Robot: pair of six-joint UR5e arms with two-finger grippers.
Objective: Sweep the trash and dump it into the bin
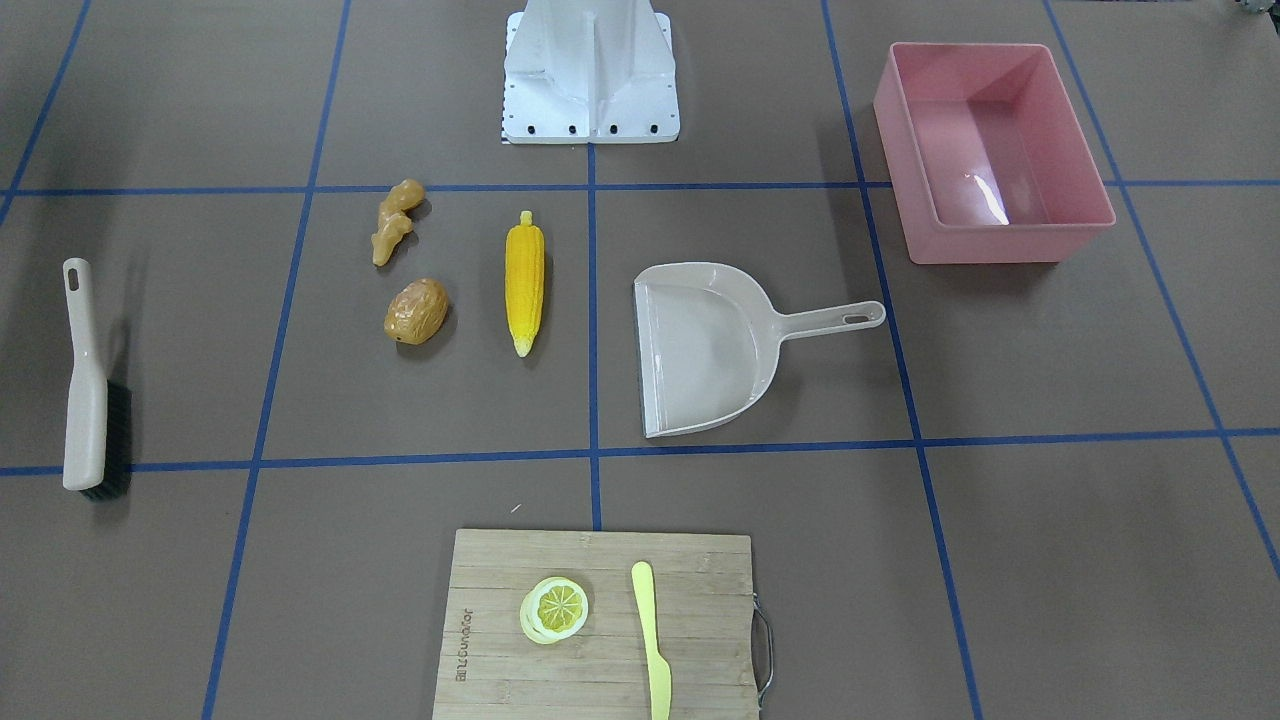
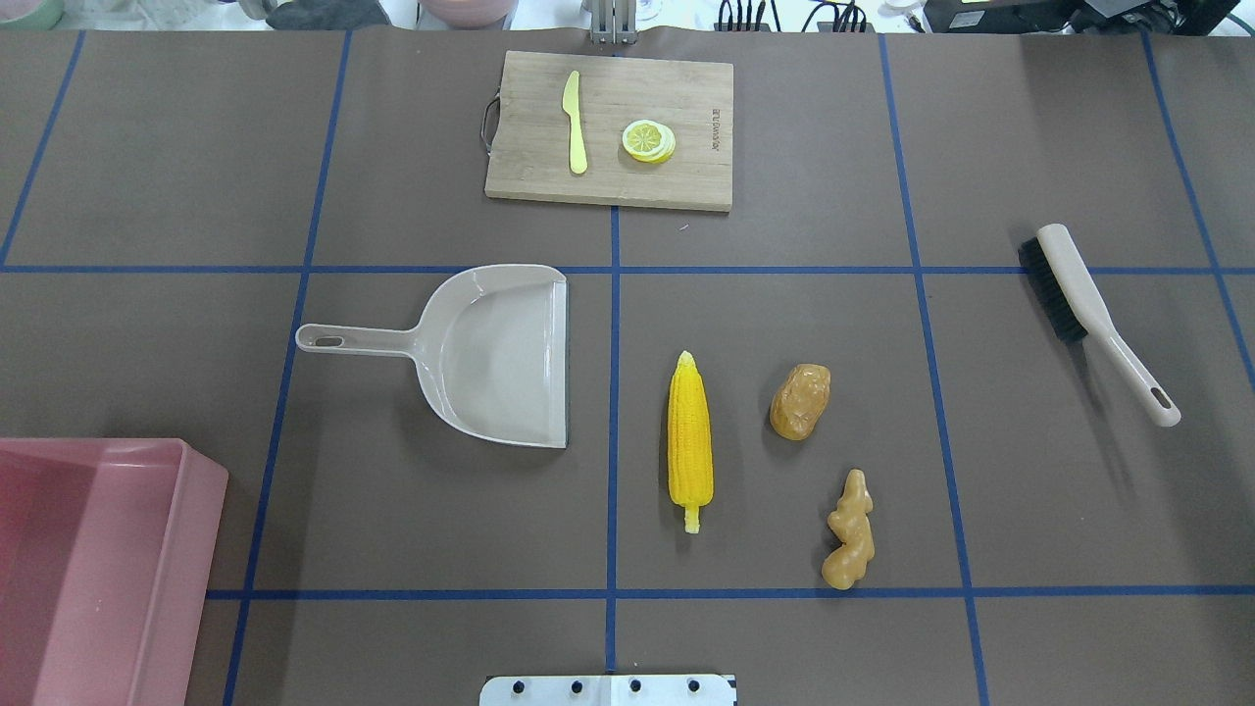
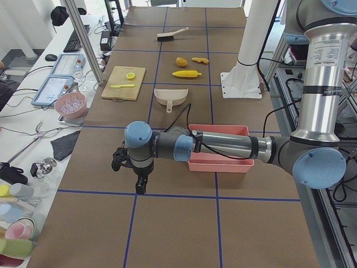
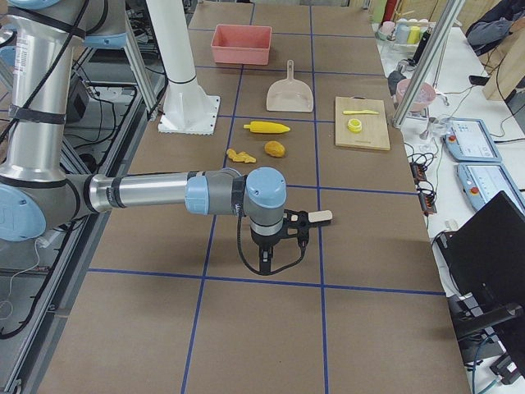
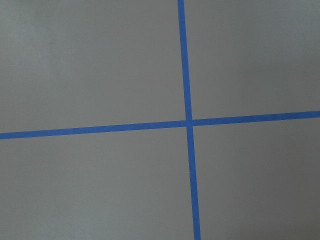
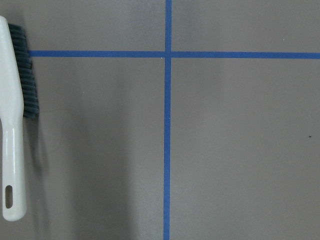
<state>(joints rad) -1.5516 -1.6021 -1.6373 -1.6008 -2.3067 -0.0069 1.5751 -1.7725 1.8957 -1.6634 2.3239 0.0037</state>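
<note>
The left claw (image 3: 140, 187) points down over a bare stretch of the desk (image 2: 784, 294), near a crossing of blue tape lines (image 5: 188, 120). I cannot tell whether it is open or closed, since only a side view shows it. The pink bin (image 3: 223, 165) stands just behind that arm, at the robot's left end of the desk.

The right claw (image 4: 267, 261) also points down above the desk, and I cannot tell its state either. Beside it lies the beige brush (image 6: 11, 115), flat on the surface with its dark bristles to one side.

The trash lies in the middle of the desk, well apart from the bin. The corn cob (image 2: 689, 441) lies parallel to a tape line, the potato (image 2: 800, 401) is beside it, and the ginger root (image 2: 850, 530) is nearer the robot's base. None of them touch. The dustpan (image 2: 490, 353) lies across the tape line from the corn, its open mouth turned toward it.

At the far edge, a wooden cutting board (image 2: 677, 176) carries a lemon slice (image 2: 648, 140) and a pale yellow knife (image 2: 575, 123).
</note>
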